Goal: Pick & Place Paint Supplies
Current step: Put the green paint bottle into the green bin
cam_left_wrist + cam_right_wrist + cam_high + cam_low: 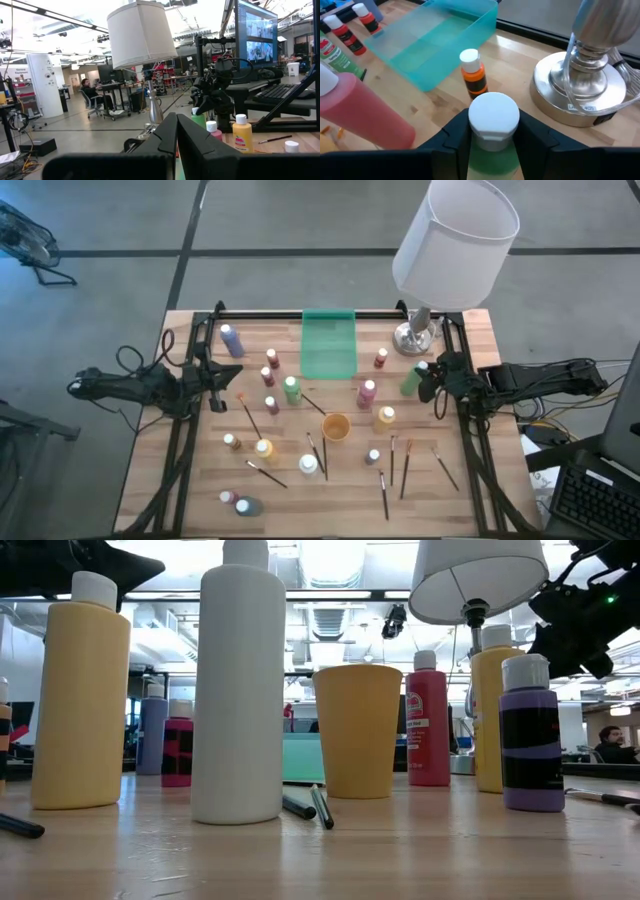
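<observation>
— What lies beyond the table?
— A wide workshop hall: grey concrete floor [300, 225], bright ceiling lights [335, 555], exposed ducts.
— Any furniture?
— Desks, a lit monitor [256, 35], and a person [92, 92] seated at a far desk.
</observation>
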Motion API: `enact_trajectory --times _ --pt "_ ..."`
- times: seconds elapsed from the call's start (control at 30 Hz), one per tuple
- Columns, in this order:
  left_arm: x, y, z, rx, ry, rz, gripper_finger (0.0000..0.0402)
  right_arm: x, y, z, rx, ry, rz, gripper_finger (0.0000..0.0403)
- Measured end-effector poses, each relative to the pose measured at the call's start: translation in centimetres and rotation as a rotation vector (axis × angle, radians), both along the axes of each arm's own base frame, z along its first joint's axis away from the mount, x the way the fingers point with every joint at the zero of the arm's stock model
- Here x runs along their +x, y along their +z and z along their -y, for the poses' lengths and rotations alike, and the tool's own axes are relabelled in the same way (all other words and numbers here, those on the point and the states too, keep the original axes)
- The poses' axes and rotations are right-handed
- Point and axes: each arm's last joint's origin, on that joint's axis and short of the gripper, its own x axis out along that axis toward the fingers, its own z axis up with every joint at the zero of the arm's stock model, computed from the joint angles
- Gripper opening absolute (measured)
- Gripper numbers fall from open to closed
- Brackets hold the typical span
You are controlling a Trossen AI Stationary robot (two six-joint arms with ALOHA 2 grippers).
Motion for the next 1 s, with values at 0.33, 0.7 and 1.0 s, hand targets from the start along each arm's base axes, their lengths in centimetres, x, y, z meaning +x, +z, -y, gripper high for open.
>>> enact_trajectory --times 0.33,0.7,1.0 --pt "0.0 0.0 0.0 0.0 0.0 0.0 0.0016 0.4 0.9 -0.1 -0.019 0.048 0.028 0.0116" --pt "0.0 0.0 0.0 0.0 0.0 0.0 0.0016 1.2 2.8 -0.1 -0.149 0.128 0.102 0.0112" --pt "0.0 0.0 0.0 0.0 0.0 0.0 0.0016 1.9 5.4 -0.2 -0.301 0.192 0.204 0.0112"
